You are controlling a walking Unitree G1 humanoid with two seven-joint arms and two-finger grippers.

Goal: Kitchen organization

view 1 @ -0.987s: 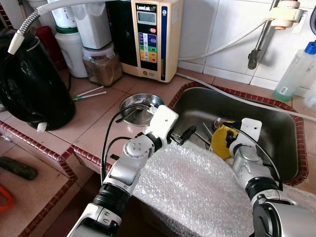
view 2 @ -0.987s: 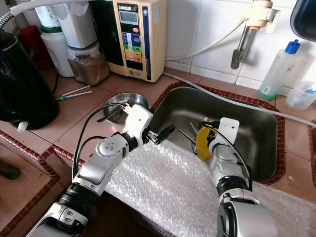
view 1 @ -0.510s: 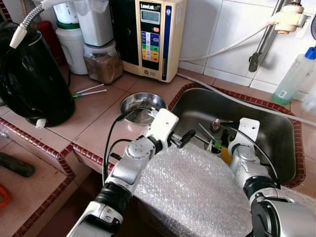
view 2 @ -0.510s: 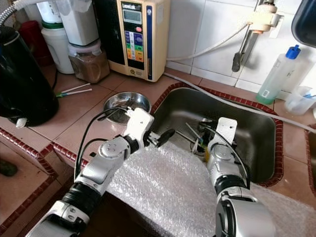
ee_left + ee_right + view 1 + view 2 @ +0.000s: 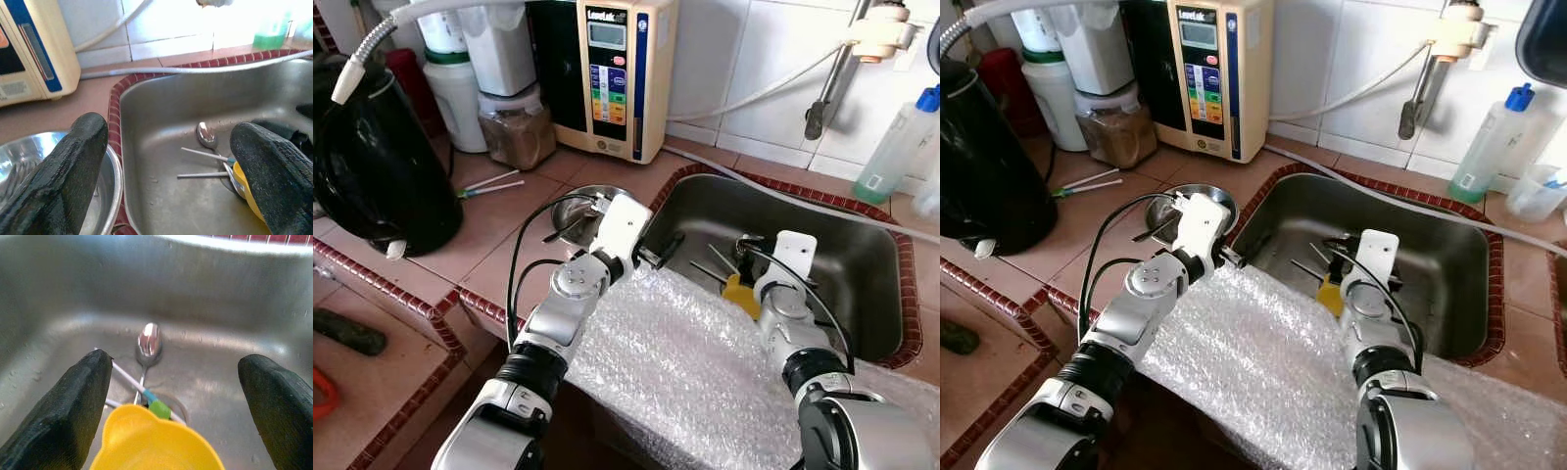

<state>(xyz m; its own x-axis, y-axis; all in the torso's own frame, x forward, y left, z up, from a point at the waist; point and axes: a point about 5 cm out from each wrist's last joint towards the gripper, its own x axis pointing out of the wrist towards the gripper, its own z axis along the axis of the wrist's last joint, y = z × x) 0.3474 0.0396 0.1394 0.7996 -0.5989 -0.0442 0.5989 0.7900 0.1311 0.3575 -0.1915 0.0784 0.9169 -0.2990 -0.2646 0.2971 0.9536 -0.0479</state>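
- Bubble wrap (image 5: 690, 367) is draped over the front edge of the bench and the near rim of the sink (image 5: 862, 257).
- Left claw (image 5: 658, 253) hovers at the sink's near-left corner, between the steel bowl (image 5: 585, 209) on the bench and the basin. Its fingers (image 5: 63, 166) stand wide apart and hold nothing.
- Right claw (image 5: 176, 406) reaches down into the sink from the near rim. Its fingers (image 5: 66, 401) are spread apart, with the yellow cup (image 5: 156, 440) sitting low between them; no contact with the cup is visible.
- On the sink floor, just beyond the yellow cup, lie a spoon (image 5: 148, 343) and thin sticks (image 5: 198, 164), one with a green-and-blue tip, crossing around the drain.
- Far side of the bench: a black kettle (image 5: 372, 166) at the left edge, jars and a water ioniser (image 5: 617, 73) against the tiled wall, and a soap bottle (image 5: 898, 142) near the back right corner.
- Judgement: the step in hand is clearing items out of the sink, with the yellow cup as the nearest candidate. The next move calls for the right claw to close on the cup's rim or wall squarely, then lift it clear of the sticks and spoon without snagging the bubble wrap.
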